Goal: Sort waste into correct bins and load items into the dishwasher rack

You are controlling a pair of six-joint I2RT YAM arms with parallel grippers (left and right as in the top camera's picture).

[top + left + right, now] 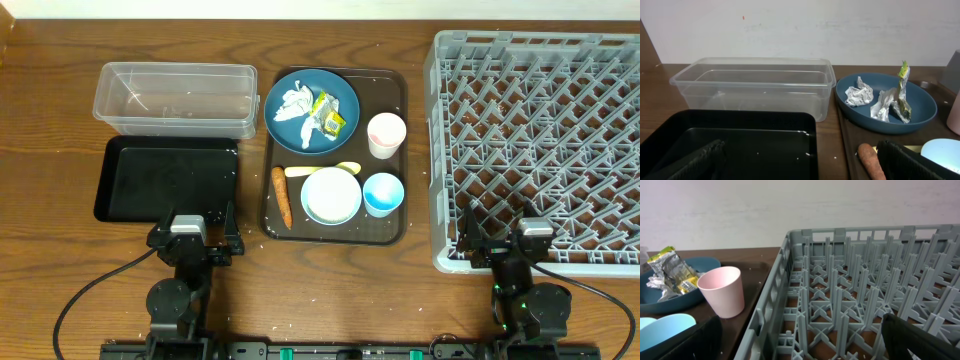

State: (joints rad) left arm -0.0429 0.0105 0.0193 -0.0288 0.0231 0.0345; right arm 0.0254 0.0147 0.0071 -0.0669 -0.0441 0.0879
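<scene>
Carrot on brown tray, long axis pointing away from robot, just ahead-right of left gripper. Left arm nearer. Both released, empty; right gripper at rack edge.

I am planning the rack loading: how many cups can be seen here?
2. The pale pink cup stands on the right side of the brown tray, beside the dark blue plate. The light blue cup stands nearer the robot, beside the bowl. No other cup shows.

Probably a lab bench staged as a kitchen: wooden table, bare white wall, dishwasher rack.
</scene>
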